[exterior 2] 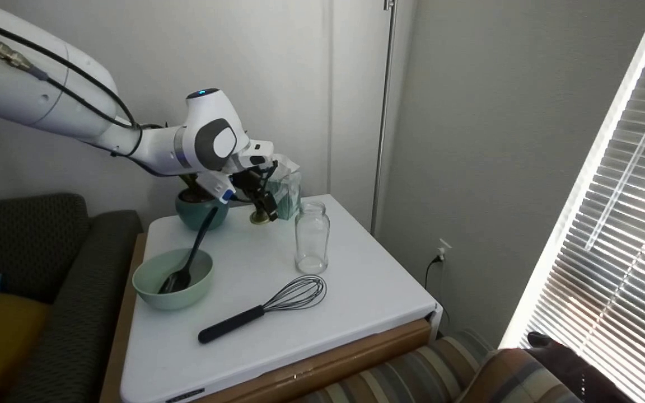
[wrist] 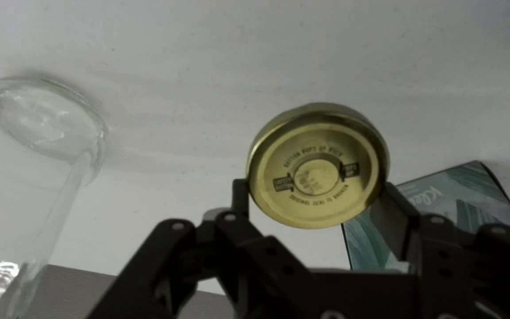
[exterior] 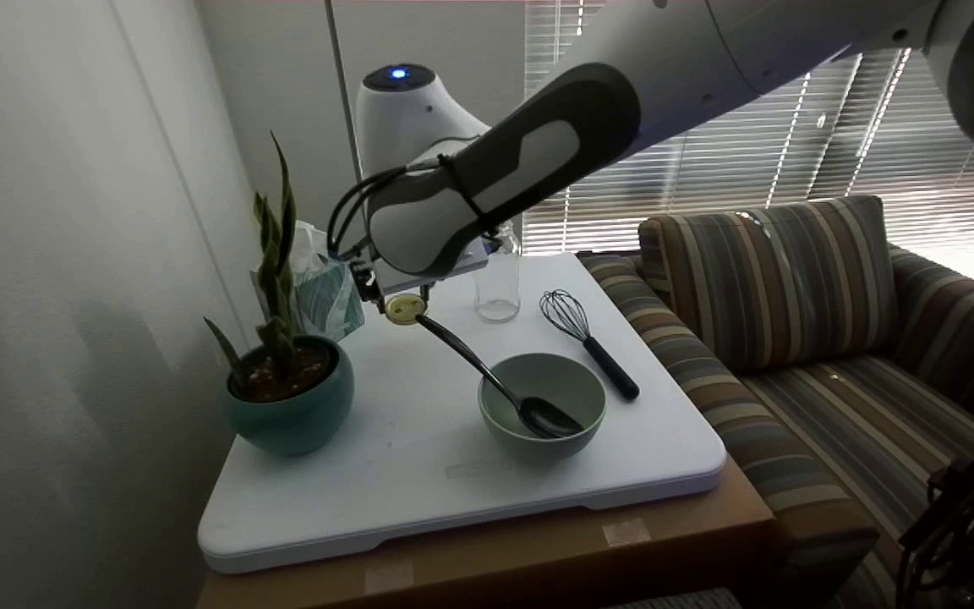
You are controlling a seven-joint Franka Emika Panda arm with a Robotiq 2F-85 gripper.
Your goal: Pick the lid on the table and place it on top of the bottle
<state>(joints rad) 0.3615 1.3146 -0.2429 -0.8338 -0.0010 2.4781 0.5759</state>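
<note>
The arm (exterior: 690,93) enters an exterior view at 2 o'clock and slopes down toward 8 o'clock. In an exterior view the wrist (exterior 2: 216,129) lies toward 4 o'clock from the arm's entry at 10 o'clock. A blue light (exterior: 400,74) is lit at the wrist's 12 o'clock in both exterior views. Black cables (exterior: 360,186) loop out toward 9 o'clock. In the wrist view the gripper (wrist: 314,192) comes in from 6 o'clock, clamped on the lid (wrist: 318,173). Its fingers (wrist: 240,197) touch the rim at 8 and 4 o'clock; the latter leans toward 11 o'clock.
</note>
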